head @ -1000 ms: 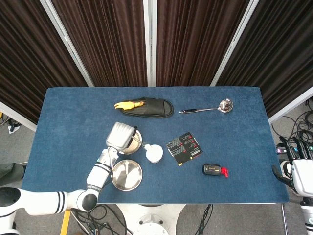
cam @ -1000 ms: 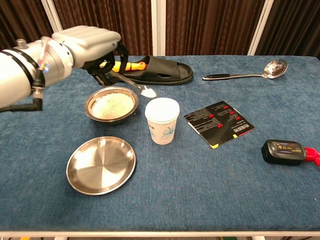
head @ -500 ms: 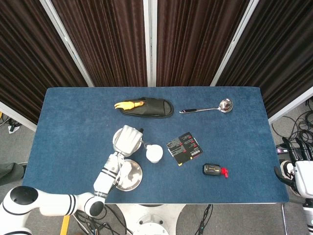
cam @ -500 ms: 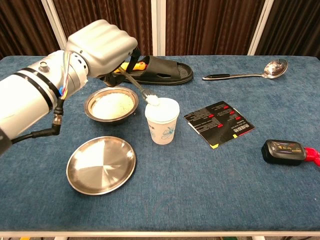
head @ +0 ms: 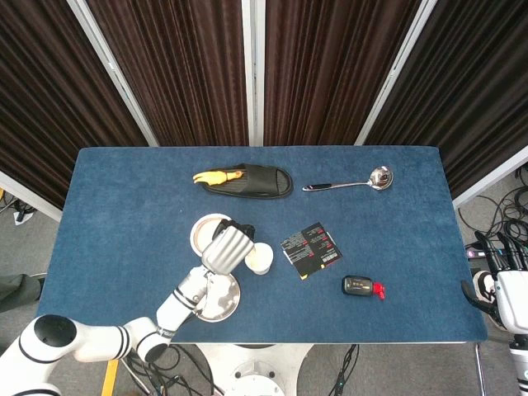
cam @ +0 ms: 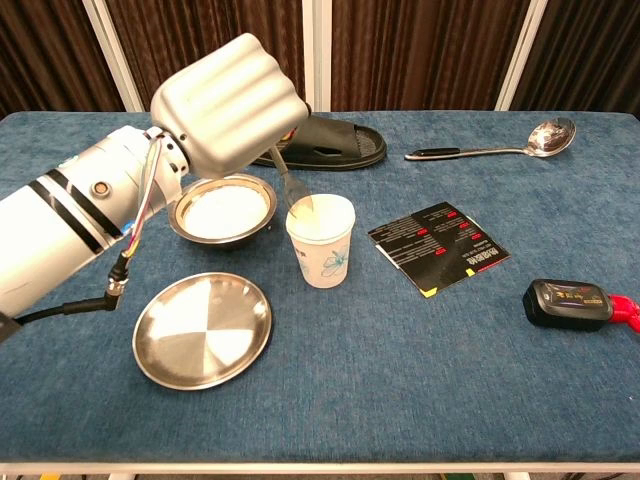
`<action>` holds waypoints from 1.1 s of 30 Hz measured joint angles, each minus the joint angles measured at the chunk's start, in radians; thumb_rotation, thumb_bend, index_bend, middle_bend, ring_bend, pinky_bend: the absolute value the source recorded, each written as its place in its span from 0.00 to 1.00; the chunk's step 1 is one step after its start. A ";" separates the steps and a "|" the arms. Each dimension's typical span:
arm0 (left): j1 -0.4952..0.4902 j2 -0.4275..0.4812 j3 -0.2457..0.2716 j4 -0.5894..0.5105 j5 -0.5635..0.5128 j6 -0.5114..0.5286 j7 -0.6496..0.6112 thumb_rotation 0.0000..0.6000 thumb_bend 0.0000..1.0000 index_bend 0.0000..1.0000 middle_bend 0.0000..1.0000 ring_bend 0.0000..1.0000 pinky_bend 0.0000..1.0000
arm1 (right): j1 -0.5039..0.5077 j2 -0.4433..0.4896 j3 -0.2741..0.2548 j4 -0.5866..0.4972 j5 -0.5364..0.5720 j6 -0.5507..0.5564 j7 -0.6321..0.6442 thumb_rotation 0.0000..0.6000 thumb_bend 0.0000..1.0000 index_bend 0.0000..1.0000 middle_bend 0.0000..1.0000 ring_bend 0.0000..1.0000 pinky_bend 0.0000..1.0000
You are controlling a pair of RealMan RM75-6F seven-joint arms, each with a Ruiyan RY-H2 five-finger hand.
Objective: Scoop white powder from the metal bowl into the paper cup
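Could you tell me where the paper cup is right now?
In the chest view, the cup stands at the centre, between the powder bowl and the black card.

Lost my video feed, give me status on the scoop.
Left hand holds spoon, tip inside paper cup. Right hand idle off table. Metal bowl beside cup; nothing obstructing.

The left hand [cam: 230, 105] has a smooth silver-grey shell, ridged across the back where the fingers fold. Behind it comes a short silver wrist collar with a small round fastener, thin coloured wires running along its underside. The forearm is glossy white, ringed by two black bands, and a thin black cable trails below it. At four o'clock in the head view, the right hand [head: 505, 285] shows dark fingers on a white body.
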 measured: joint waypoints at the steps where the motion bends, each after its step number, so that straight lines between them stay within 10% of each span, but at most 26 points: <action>1: 0.001 -0.002 0.000 0.009 0.011 0.002 0.003 1.00 0.47 0.61 0.92 0.89 1.00 | 0.000 0.000 0.000 0.000 0.000 -0.001 0.000 1.00 0.22 0.07 0.25 0.00 0.08; 22: 0.026 -0.013 -0.052 -0.013 0.096 -0.039 0.098 1.00 0.47 0.61 0.92 0.89 1.00 | -0.005 0.007 -0.002 -0.017 -0.008 0.012 -0.009 1.00 0.22 0.07 0.25 0.00 0.08; 33: 0.130 0.051 -0.131 -0.172 -0.029 -0.027 -0.294 1.00 0.47 0.61 0.92 0.89 1.00 | -0.003 0.008 -0.001 -0.021 -0.014 0.012 -0.012 1.00 0.22 0.07 0.25 0.00 0.08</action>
